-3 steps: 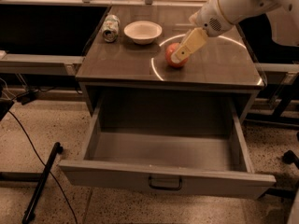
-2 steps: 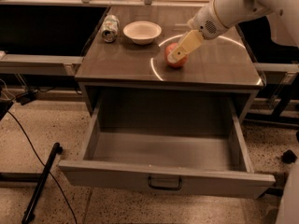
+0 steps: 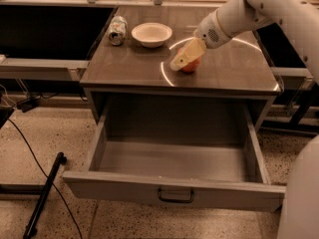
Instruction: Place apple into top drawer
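Nearest me is one drawer [image 3: 174, 190], pulled wide open toward the near side, with one dark handle [image 3: 175, 196] at the middle of its flat front. On the floor to the near left lies one black rod [image 3: 44, 195] with a cable trailing from it. Above the drawer is the top [image 3: 129, 68] of the cabinet, and on it, a little right of centre, sits one apple [image 3: 192, 65]. My pincer [image 3: 182, 62] is down at the apple, its pale tip lying across the apple's left near side; whether it is clamped on the fruit I cannot tell. My one white arm [image 3: 249, 11] comes in from the far right and slopes down leftward to the wrist. Farther back to the left stand one white bowl [image 3: 152, 34] and, left of it, one crushed can [image 3: 117, 30].
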Robot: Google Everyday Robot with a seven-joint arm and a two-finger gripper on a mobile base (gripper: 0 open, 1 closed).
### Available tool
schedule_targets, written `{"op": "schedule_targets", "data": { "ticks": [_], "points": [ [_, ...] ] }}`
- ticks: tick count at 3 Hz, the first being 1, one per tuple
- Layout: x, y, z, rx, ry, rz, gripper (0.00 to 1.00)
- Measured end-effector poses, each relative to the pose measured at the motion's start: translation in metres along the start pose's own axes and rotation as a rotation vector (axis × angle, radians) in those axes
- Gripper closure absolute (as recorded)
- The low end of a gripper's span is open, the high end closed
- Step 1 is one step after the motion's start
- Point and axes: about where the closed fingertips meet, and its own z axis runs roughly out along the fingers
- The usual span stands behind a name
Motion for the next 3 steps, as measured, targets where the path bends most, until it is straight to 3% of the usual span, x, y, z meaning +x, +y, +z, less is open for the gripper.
{"op": "schedule_targets", "data": {
  "ticks": [3],
  "points": [
    [0.025, 0.007, 0.023, -0.009, -0.015, 0.093, 0.66]
  ]
}}
